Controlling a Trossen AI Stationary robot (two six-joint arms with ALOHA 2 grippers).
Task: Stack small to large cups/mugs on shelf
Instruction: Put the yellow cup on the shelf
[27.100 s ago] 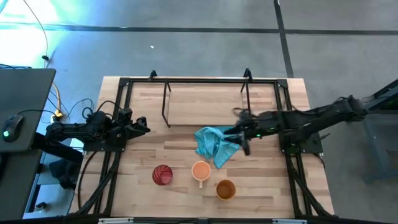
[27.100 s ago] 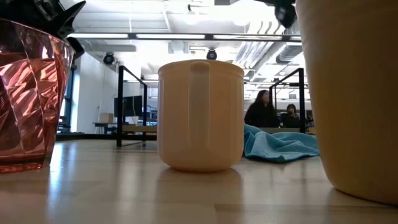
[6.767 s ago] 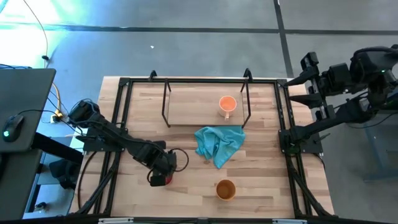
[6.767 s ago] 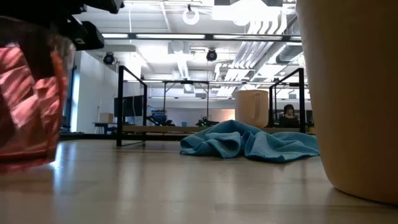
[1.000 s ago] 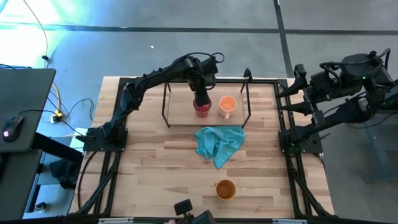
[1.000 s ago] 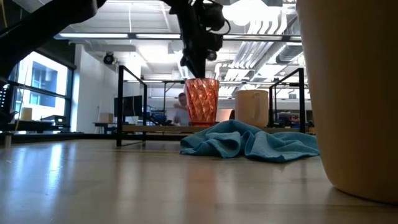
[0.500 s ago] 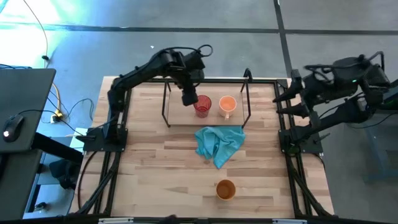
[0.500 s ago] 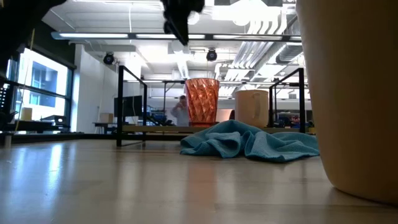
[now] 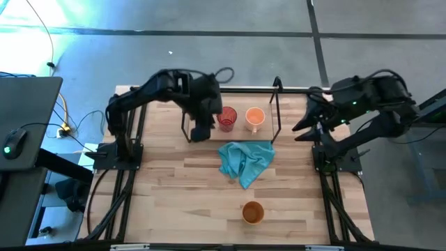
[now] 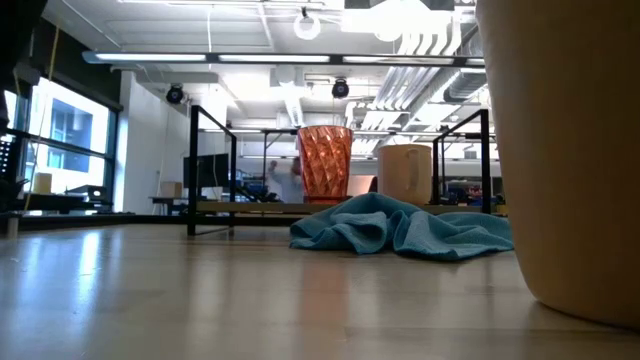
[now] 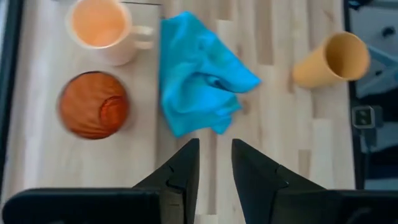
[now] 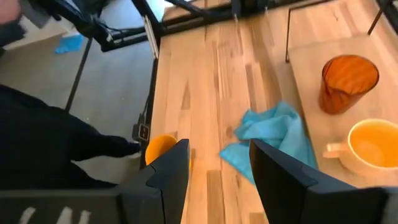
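Wooden table (image 9: pixel 167 202) with black rails carries everything. Shelf (image 9: pixel 202 125) — thin black frame, light board — sits at the far middle of the table. Teal cloth (image 9: pixel 244 162) lies crumpled on the table just in front of the shelf.

Left arm reaches over the shelf's left part; left end effector (image 9: pixel 201 131) hangs above the board's front-left area, just beside the red ribbed cup (image 9: pixel 226 120), fingers apart with a narrow gap, holding nothing. Right arm is folded at the table's right edge; right end effector (image 9: pixel 304 125) sits by the shelf's right end, fingers spread, empty.

Light orange mug (image 9: pixel 255 117) stands upright on the shelf board, handle toward the cloth, just right of the red ribbed cup — the two close side by side, not nested. Amber-brown cup (image 9: pixel 252 211) stands alone near the table's front edge, well apart from the shelf.
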